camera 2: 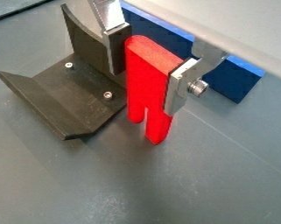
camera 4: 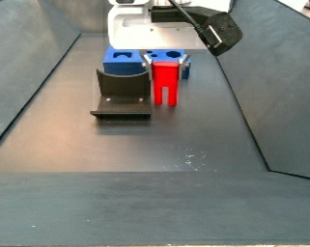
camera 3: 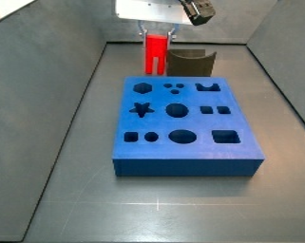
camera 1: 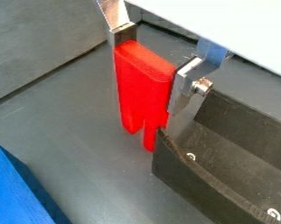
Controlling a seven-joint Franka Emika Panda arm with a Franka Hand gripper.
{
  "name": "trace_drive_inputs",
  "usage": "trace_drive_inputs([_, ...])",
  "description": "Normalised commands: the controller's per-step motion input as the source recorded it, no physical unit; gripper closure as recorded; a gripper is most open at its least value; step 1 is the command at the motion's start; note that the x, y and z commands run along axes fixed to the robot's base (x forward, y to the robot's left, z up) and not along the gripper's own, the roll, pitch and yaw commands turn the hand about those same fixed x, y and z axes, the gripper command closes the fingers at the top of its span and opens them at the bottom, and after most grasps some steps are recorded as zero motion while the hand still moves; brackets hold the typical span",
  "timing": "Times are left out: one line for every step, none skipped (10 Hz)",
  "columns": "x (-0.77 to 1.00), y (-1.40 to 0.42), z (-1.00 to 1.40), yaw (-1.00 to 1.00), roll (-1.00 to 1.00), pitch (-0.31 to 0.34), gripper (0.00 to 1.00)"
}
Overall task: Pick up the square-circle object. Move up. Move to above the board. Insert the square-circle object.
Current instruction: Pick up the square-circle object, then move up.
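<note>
I had the gripper (camera 2: 140,54) clamped on the upper part of the red peg (camera 2: 147,92), one silver finger (camera 1: 188,82) flat against each side. The peg hung upright, prongs down; in a side view they sat at or just above the grey bench (camera 4: 131,145), I couldn't tell which. The dark fixture (camera 4: 120,95) stood just beside it. The blue board (camera 3: 182,128) lay near, filling the middle of that side view.

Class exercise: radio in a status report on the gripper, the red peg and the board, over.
Gripper shut on square-circle object, beside the fixture. Peg upright, prongs down, near the floor. Board apart, cut-outs uncovered. Fixture close alongside; path upward clear.
</note>
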Motion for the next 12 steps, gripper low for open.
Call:
trace_drive_inputs([0.0, 0.0, 0.0, 0.0, 0.0, 0.0, 1.0])
trace_drive_inputs([0.0, 0.0, 0.0, 0.0, 0.0, 0.0, 1.0])
trace_drive_inputs([0.0, 0.0, 0.0, 0.0, 0.0, 0.0, 1.0])
trace_drive_inputs([0.0, 0.0, 0.0, 0.0, 0.0, 0.0, 1.0])
trace_drive_inputs([0.0, 0.0, 0.0, 0.0, 0.0, 0.0, 1.0])
trace_drive_inputs([0.0, 0.0, 0.0, 0.0, 0.0, 0.0, 1.0])
trace_drive_inputs([0.0, 0.0, 0.0, 0.0, 0.0, 0.0, 1.0])
trace_drive_inputs([0.0, 0.0, 0.0, 0.0, 0.0, 0.0, 1.0])
trace_drive_inputs([0.0, 0.0, 0.0, 0.0, 0.0, 0.0, 1.0])
trace_drive_inputs([0.0, 0.0, 0.0, 0.0, 0.0, 0.0, 1.0])
trace_drive_inputs([0.0, 0.0, 0.0, 0.0, 0.0, 0.0, 1.0])
trace_drive_inputs([0.0, 0.0, 0.83, 0.0, 0.0, 0.0, 1.0])
